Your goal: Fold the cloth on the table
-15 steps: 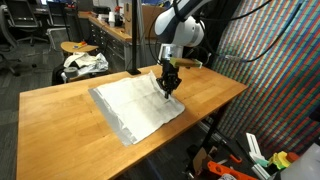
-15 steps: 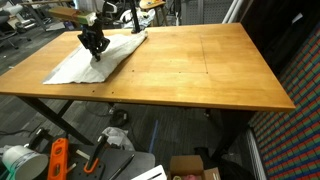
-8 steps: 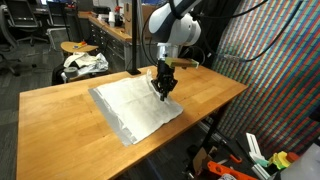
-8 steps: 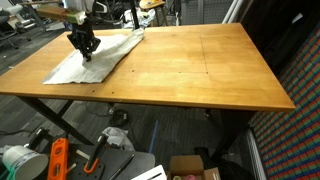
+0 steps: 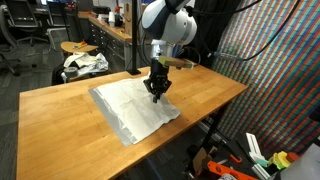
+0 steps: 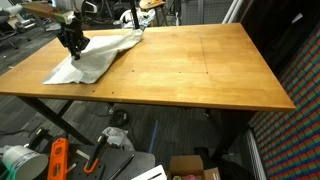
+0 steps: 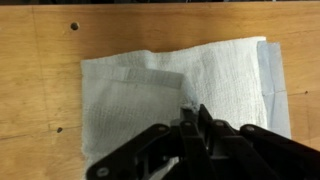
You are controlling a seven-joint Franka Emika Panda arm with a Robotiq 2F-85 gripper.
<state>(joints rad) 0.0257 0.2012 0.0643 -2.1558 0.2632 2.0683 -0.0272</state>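
A white cloth lies on the wooden table in both exterior views; it also shows in the other one. My gripper is shut on an edge of the cloth and holds it lifted over the cloth's middle, so that a flap is drawn back over the rest. It also shows at the cloth's far side. In the wrist view the cloth spreads below the shut fingers, with a folded layer under them.
The wooden table has bare wood around the cloth. A stool with a bundle stands behind the table. Tools and boxes lie beside the table.
My gripper has moved across the cloth with the held edge, pulling the flap farther over the rest of the cloth. The cloth's far corner still lies on the table.
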